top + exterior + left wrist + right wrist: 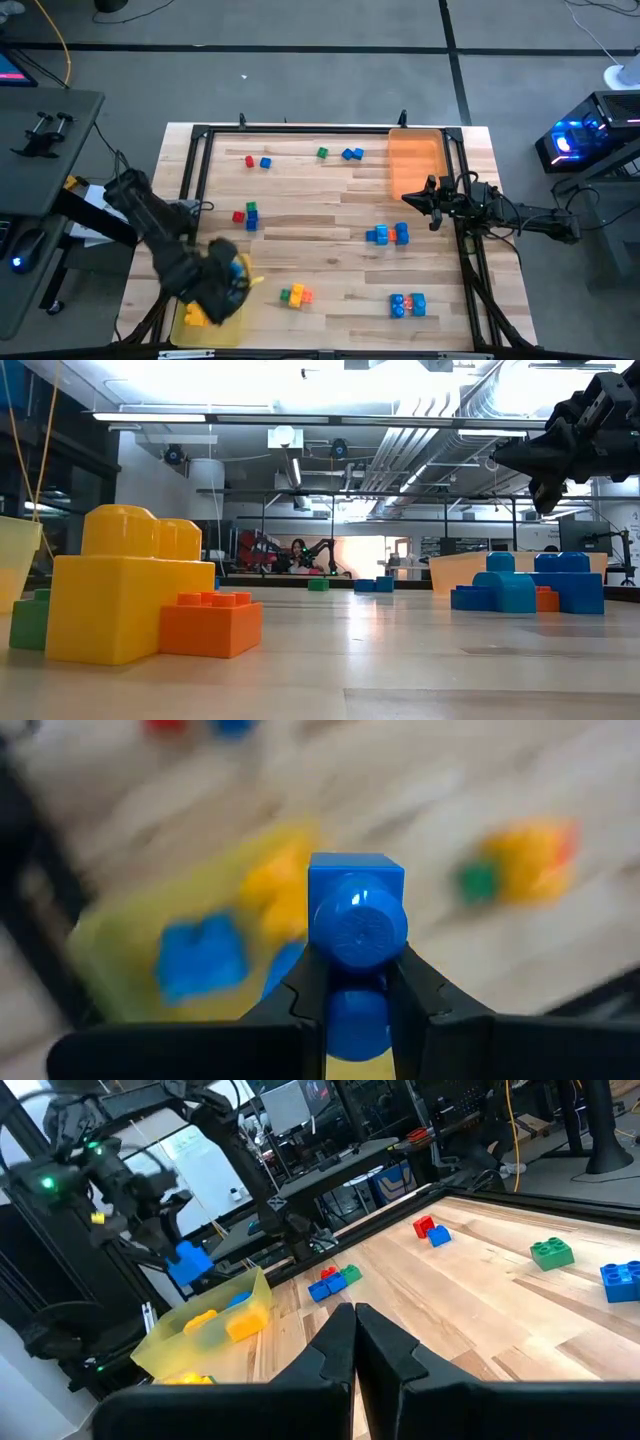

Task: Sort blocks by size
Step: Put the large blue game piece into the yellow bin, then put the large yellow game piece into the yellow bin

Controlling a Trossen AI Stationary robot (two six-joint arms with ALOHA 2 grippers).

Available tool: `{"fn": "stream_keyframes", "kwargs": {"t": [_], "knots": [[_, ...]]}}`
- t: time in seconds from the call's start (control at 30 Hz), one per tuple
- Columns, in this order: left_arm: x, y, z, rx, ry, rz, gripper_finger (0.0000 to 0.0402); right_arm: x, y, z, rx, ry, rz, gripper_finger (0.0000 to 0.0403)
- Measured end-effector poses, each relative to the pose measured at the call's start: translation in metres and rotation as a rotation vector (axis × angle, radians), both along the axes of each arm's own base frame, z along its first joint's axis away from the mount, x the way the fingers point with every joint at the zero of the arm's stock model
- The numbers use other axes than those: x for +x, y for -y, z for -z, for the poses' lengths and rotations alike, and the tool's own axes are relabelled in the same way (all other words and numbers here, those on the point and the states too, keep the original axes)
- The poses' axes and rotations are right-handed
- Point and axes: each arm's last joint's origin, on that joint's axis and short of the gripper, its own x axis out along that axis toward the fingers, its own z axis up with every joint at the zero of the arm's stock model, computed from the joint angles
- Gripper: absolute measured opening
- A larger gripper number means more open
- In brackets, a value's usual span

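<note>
My left gripper (355, 960) is shut on a blue brick (357, 920) above the translucent yellow tray (205, 328) at the table's near left corner. The tray holds blue (200, 958) and yellow (272, 890) bricks. The gripper and brick also show in the right wrist view (188, 1263). My right gripper (408, 198) is shut and empty, raised beside the translucent orange tray (415, 160). Loose blocks lie on the table: a yellow, green and orange cluster (295, 295), two blue clusters (387, 235) (407, 304), and small ones farther back (257, 161). My left gripper pinches the blue brick by two opposite sides (322, 942) between its two fingers. The brick's studs face the wrist camera. The fingers come from above. The brick is lifted clear, over the yellow tray.
A red, green and blue group (245, 215), a green block (322, 153) and a blue one (352, 154) lie on the wooden table. A dark frame (300, 130) runs round the table's edges. In the low view the yellow cluster (130, 600) stands close.
</note>
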Motion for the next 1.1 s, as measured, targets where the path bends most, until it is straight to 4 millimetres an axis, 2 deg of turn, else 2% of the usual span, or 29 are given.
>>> {"fn": "stream_keyframes", "kwargs": {"t": [0.23, 0.33, 0.47, 0.67, 0.9, 1.0, 1.1], "knots": [[-0.03, 0.05, 0.028, -0.183, -0.099, 0.011, 0.0036, 0.0, 0.0, 0.0, 0.0, 0.0, 0.0, 0.0001], [-0.037, 0.063, 0.035, -0.224, -0.132, 0.016, 0.0045, 0.0, 0.0, 0.0, 0.0, 0.0, 0.0, 0.0001], [-0.041, 0.069, 0.036, -0.249, -0.136, 0.031, 0.0073, 0.0, 0.0, 0.0, 0.0, 0.0, 0.0, 0.0001], [-0.039, 0.062, 0.033, -0.225, -0.155, 0.09, 0.0134, 0.0, 0.0, 0.0, 0.0, 0.0, 0.0, 0.0001], [-0.021, 0.047, 0.032, -0.203, -0.16, 0.181, 0.0195, 0.0, 0.0, 0.0, 0.0, 0.0, 0.0, 0.0001], [0.001, 0.036, 0.032, -0.157, -0.044, 0.208, 0.0215, 0.0, 0.0, 0.0, 0.0, 0.0, 0.0, 0.0001], [0.037, 0.023, 0.03, -0.154, 0.134, 0.233, 0.0227, 0.0, 0.0, 0.0, 0.0, 0.0, 0.0, 0.0001]]}}
